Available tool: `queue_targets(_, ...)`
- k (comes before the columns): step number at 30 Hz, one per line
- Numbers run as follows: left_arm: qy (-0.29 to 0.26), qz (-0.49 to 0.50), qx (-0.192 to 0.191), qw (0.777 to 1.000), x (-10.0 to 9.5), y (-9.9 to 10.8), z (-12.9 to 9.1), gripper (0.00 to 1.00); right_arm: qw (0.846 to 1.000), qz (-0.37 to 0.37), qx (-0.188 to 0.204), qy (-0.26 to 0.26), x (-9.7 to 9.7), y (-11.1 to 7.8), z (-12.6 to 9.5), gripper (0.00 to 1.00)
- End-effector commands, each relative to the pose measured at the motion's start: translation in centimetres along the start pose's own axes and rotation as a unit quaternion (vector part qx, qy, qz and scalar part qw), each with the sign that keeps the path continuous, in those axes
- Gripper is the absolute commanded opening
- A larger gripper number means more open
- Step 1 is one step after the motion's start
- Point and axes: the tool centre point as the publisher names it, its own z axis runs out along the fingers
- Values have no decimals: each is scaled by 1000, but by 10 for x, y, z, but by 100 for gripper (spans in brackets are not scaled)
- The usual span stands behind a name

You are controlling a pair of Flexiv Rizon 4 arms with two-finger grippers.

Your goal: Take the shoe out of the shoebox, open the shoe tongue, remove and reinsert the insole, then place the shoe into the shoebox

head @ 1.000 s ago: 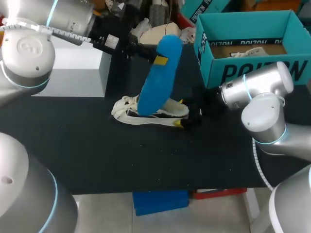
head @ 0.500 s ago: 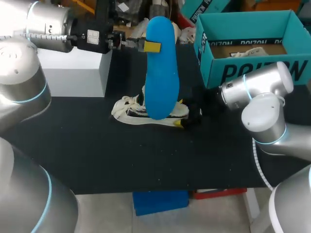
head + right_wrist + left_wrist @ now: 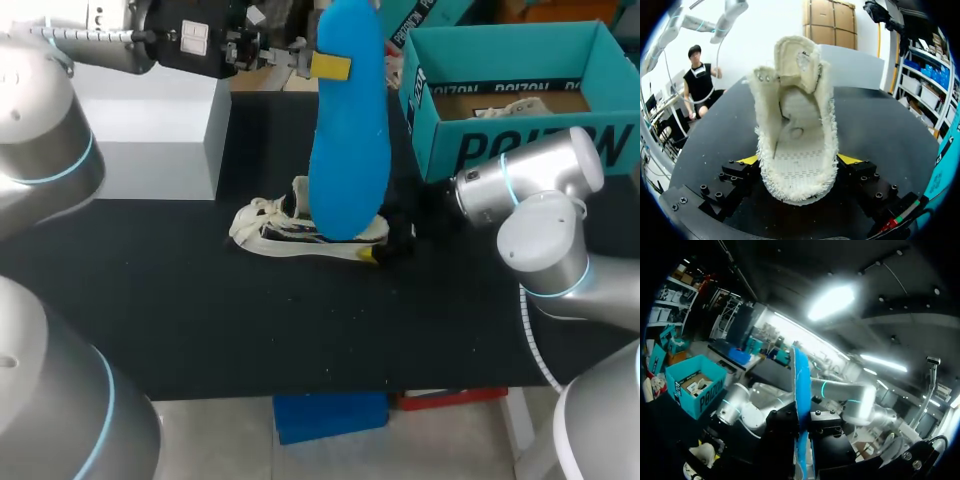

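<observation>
A cream shoe point(image 3: 290, 228) lies on the black table, its tongue folded back and its inside bare in the right wrist view point(image 3: 795, 145). My right gripper point(image 3: 385, 245) is shut on the shoe's heel, with a yellow fingertip point(image 3: 850, 159) pressed against each side. My left gripper point(image 3: 322, 66), coming from the back left, is shut on the top end of a blue insole point(image 3: 348, 130). The insole hangs upright above the shoe, its lower end in front of the shoe's middle. In the left wrist view the insole point(image 3: 800, 400) shows edge-on between the black fingers. The open teal shoebox point(image 3: 520, 140) stands at the back right.
A grey-white block point(image 3: 150, 140) stands at the back left of the table. Crumpled paper point(image 3: 510, 105) lies inside the shoebox. My right arm's elbow point(image 3: 545, 235) sits in front of the box. Bare black table surface point(image 3: 250, 320) stretches in front of the shoe.
My left gripper has risen and moved right with the insole, which has swung from a lean to nearly upright and come clear of the shoe. The right arm and shoe have stayed put.
</observation>
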Motion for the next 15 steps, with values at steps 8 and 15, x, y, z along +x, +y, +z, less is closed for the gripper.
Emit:
queue_targets(8, 9, -1, 7, 1000, 28, -7, 1, 0, 1000, 1, 1, 0, 1, -1, 1, 0)
queue_targets(15, 9, -1, 7, 1000, 28, -7, 1, 0, 1000, 1, 1, 0, 1, -1, 1, 1)
